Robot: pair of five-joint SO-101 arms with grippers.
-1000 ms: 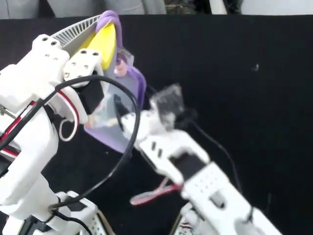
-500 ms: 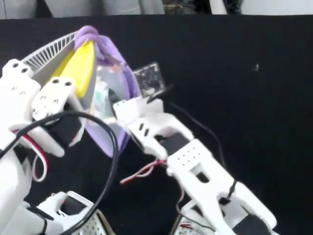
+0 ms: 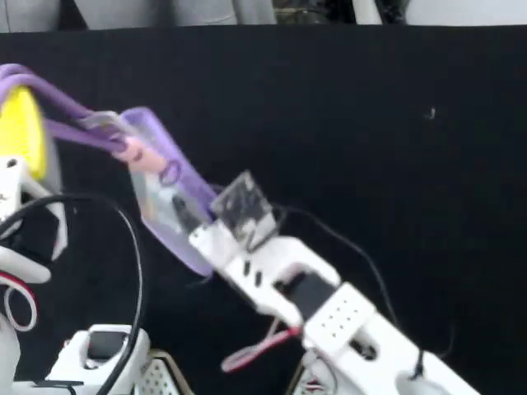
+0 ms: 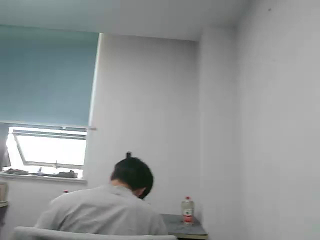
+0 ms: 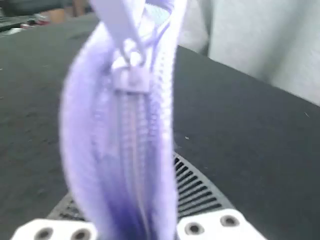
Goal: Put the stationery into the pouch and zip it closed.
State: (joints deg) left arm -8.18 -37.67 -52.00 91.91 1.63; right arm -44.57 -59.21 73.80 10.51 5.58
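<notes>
Black cloth covers the bench. Above it a purple pouch slants from the 9 o'clock edge down toward the middle, strung between the two arms. Its upper end narrows into purple straps that run off the picture beside a yellow part. The edge cuts that part, so what it belongs to is hard to say. The left arm stands at 8 o'clock, mostly out of frame, with a black cable looped in front of it. Whether that arm grips the pouch cannot be told.

The right arm comes in from 5 o'clock, and the right gripper meets the pouch's lower end. In the right wrist view the pouch passes between the two white jaw pieces, so the jaws are pinching it. A small board rides on that wrist, its markings too blurred to read. A red wire loops at 6 o'clock.

The pouch has a clear side. Darker shapes show there, too smeared to name. Seen close, the zipper has meshed teeth from the slider toward the gripper. A white slotted piece sits just behind the pouch.

The left wrist view faces a pale wall, a window under a teal blind, and a small bottle whose red label is too small to read.
</notes>
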